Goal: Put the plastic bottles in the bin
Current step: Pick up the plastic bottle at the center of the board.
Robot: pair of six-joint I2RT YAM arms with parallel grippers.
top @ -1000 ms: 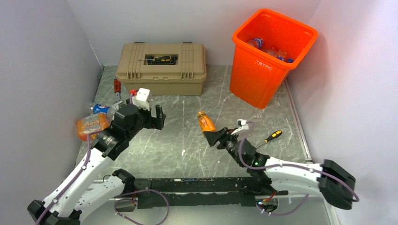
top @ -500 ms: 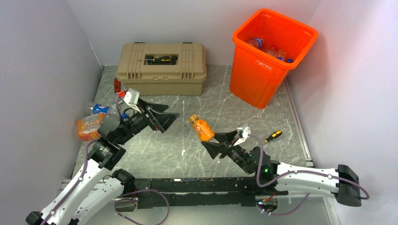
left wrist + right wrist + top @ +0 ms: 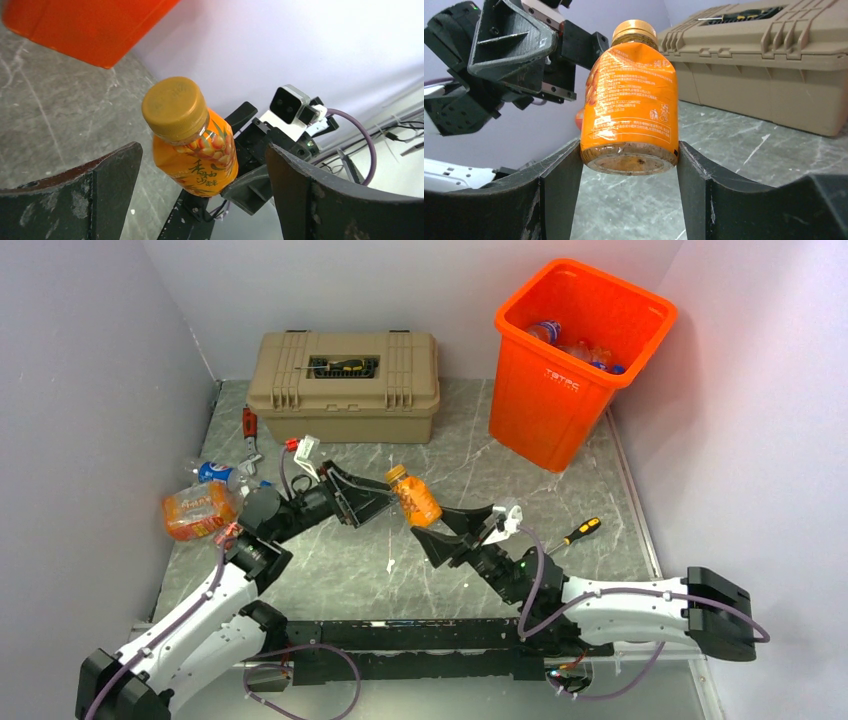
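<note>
A small orange-labelled bottle (image 3: 413, 496) with an orange cap is held in the air at mid-table. My right gripper (image 3: 432, 524) is shut on its base, and its two fingers press the bottom edge in the right wrist view (image 3: 629, 159). My left gripper (image 3: 374, 506) is open, with its jaws on either side of the bottle's cap end and not touching it; the cap faces its camera (image 3: 192, 145). The orange bin (image 3: 560, 405) stands at the back right with several bottles (image 3: 548, 331) inside. An orange-wrapped bottle (image 3: 195, 510) and a blue-labelled bottle (image 3: 214, 472) lie at the left wall.
A tan latched toolbox (image 3: 345, 390) stands at the back with a screwdriver (image 3: 345, 365) in its lid tray. A yellow-handled screwdriver (image 3: 581, 531) lies right of my right arm. A red-handled tool (image 3: 249, 425) lies left of the toolbox. Walls close in on the left, back and right.
My right gripper has carried the orange bottle higher. My left arm has swung right and reached out, its open jaws now around the bottle's cap end.
</note>
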